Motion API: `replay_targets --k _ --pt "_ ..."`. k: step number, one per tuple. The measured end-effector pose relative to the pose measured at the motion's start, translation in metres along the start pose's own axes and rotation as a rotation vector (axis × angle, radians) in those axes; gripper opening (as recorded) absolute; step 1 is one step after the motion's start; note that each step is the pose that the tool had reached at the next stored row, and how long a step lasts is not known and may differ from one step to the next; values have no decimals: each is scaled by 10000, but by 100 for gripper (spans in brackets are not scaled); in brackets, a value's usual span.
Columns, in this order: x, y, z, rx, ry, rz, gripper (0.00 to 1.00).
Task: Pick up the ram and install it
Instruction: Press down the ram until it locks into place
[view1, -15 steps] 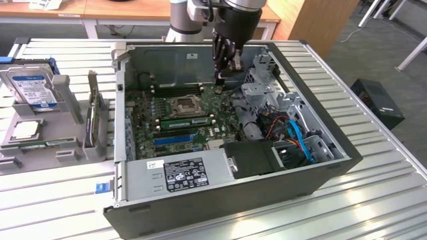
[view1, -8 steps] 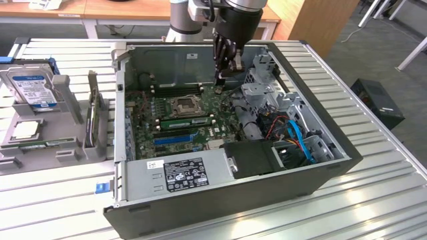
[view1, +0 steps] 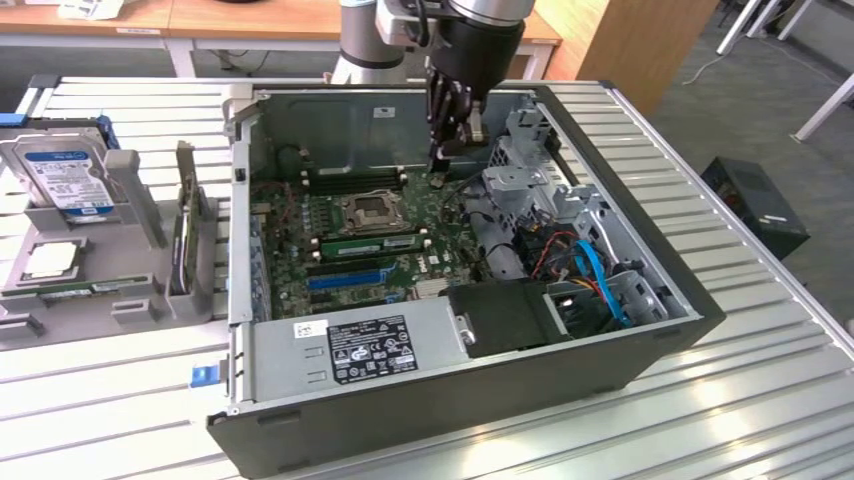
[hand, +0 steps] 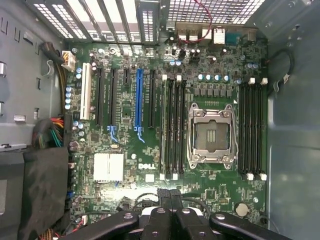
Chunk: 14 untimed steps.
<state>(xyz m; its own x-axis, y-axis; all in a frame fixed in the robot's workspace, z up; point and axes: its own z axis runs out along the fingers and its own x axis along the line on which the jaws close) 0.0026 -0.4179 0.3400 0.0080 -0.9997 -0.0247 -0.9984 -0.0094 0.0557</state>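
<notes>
Exterior view: the gripper (view1: 447, 150) hangs inside the open computer case (view1: 467, 400), jaws closed on nothing. The ram (view1: 367, 246) apparently sits seated beside the CPU socket (view1: 371, 210).

Wrist view: empty fingertips (hand: 164, 196) pressed together above the motherboard (hand: 225, 192) — ram (hand: 164, 125) seemingly slotted, so nothing to carry.

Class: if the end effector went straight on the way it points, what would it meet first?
The end effector points down into the open case, so most likely the green motherboard near the memory slots; the gap is hard to judge.
</notes>
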Motion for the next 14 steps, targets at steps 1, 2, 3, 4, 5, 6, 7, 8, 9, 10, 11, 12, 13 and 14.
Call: replay_targets --k 1,2,3,4,5,6,7,8,9,10,11,12,13,14 --pt "0 -1 13 0 1 0 10" --pt "1 -2 27 1 1 0 10" --pt "1 -3 43 0 1 0 10" --pt "2 -4 61 1 1 0 10" --pt "2 -5 79 1 1 0 10" --pt "2 -6 98 3 0 0 10" --pt "3 -7 116 4 -1 -1 10" --pt "3 -8 134 5 0 -1 10" --pt "4 -9 152 6 0 0 10" --pt "4 -10 170 7 0 0 10" --pt "5 -11 189 8 0 0 10" --pt "5 -12 206 9 0 -1 10" --pt "6 -13 224 9 1 0 10" --pt "6 -14 241 10 1 0 10"
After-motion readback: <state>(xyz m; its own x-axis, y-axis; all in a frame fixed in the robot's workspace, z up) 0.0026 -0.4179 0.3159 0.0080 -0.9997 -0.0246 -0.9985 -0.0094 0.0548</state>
